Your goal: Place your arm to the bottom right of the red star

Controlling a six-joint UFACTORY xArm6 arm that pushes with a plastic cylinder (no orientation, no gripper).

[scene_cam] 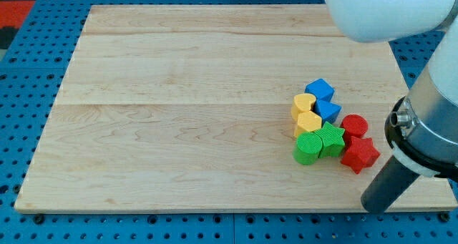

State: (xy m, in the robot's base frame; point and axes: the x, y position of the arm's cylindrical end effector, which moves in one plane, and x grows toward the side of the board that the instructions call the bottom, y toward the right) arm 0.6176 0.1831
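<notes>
The red star (359,154) lies on the wooden board (179,115) at the lower right, at the right end of a tight cluster of blocks. My tip (373,205) is the lower end of the dark rod and stands just below and slightly right of the red star, close to the board's bottom edge. A small gap shows between the tip and the star. The arm's grey and white body (429,122) rises to the view's right and covers the board's right edge there.
The cluster holds a red cylinder (354,125) above the star, a green star (331,139), a green cylinder (308,147), a yellow heart (303,104), a second yellow block (309,122), a blue cube (319,91) and a blue block (328,110). Blue pegboard (21,94) surrounds the board.
</notes>
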